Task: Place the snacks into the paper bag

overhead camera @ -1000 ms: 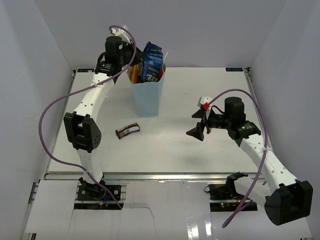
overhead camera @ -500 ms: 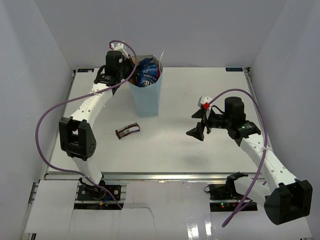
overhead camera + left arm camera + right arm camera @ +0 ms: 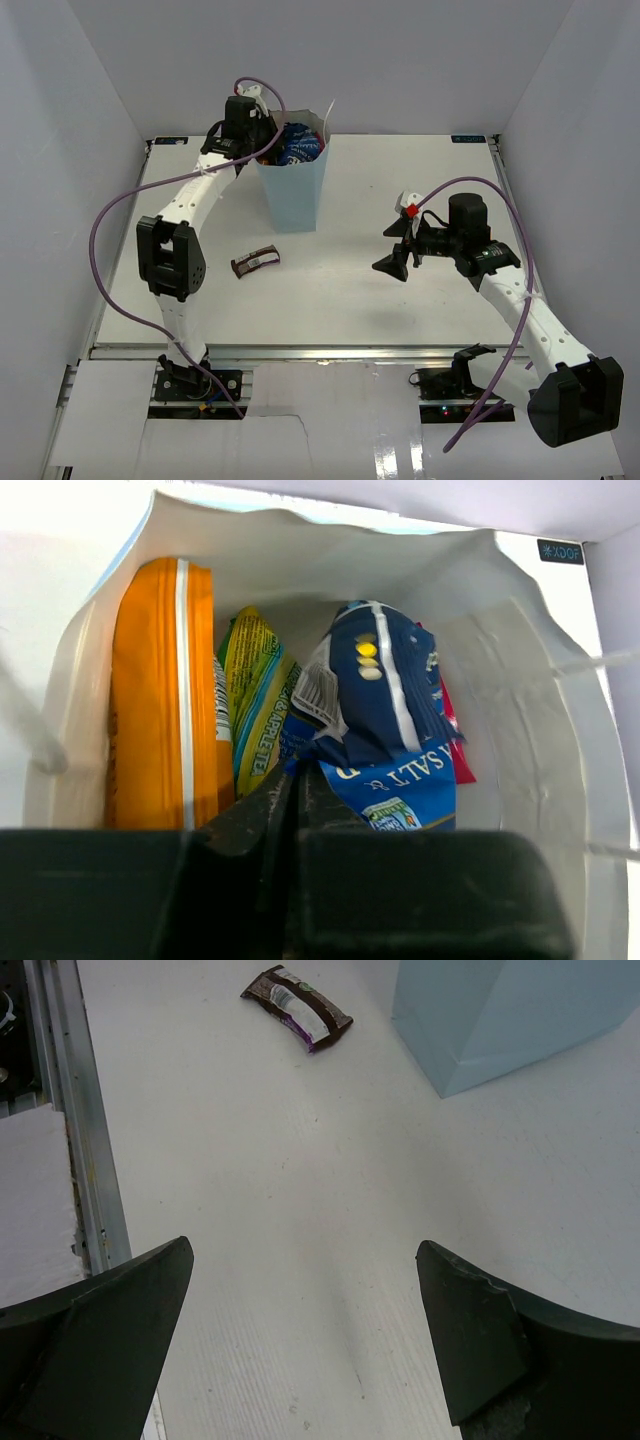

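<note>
Paper bag (image 3: 291,200) upright on surface (image 3: 380,300).
Inside bag: orange chip bag (image 3: 160,700) against one wall, yellow-green pouch (image 3: 250,690) beside it, blue pouch (image 3: 385,700) mid-bag, red-pink wrapper (image 3: 455,740) peeking behind blue.
Dark brown bar (image 3: 255,262) outside bag, flat on surface off its near-left corner, apart.
Left pincer (image 3: 296,800) at bag mouth, jaws nearly together with thin slit. Cannot tell whether blue pouch edge is gripped.
Right pincer (image 3: 303,1270) well right of bag, jaws wide, empty.
Step, likely: depositing blue pouch.
Next, probably: free pouch, lift clear without tipping bag, fetch bar.
</note>
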